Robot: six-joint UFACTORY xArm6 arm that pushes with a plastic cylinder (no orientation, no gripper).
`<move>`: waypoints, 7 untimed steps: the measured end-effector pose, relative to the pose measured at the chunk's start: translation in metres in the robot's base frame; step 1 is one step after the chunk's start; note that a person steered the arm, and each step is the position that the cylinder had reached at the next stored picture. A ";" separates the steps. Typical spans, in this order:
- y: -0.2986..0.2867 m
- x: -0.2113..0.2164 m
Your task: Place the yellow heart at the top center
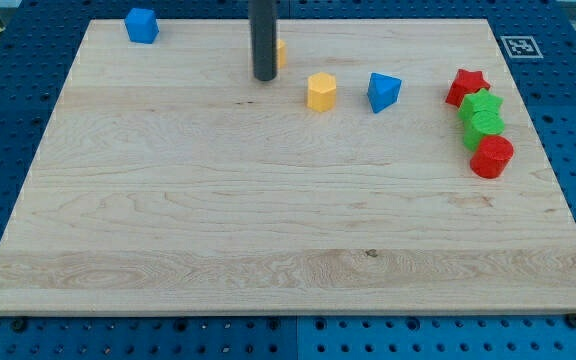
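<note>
My tip [264,77] stands near the view's top centre of the wooden board [268,200]. A yellow block [281,53] sits right behind the rod on its right side, mostly hidden, so I cannot make out its shape; it seems to touch the rod. A second yellow block [321,91], hexagon-like, lies a short way to the right of the tip and slightly lower.
A blue cube [141,25] sits at the top left. A blue triangular block [383,91] lies right of the yellow hexagon. At the right edge a red star [466,87], two green blocks [483,104] [485,126] and a red cylinder [492,156] form a tight column.
</note>
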State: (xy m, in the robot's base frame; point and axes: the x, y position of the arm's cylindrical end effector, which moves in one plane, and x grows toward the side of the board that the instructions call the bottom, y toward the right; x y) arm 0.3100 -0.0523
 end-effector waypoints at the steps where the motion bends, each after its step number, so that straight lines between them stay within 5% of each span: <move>1: -0.019 -0.013; 7: 0.043 -0.055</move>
State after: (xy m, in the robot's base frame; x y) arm 0.2553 -0.0094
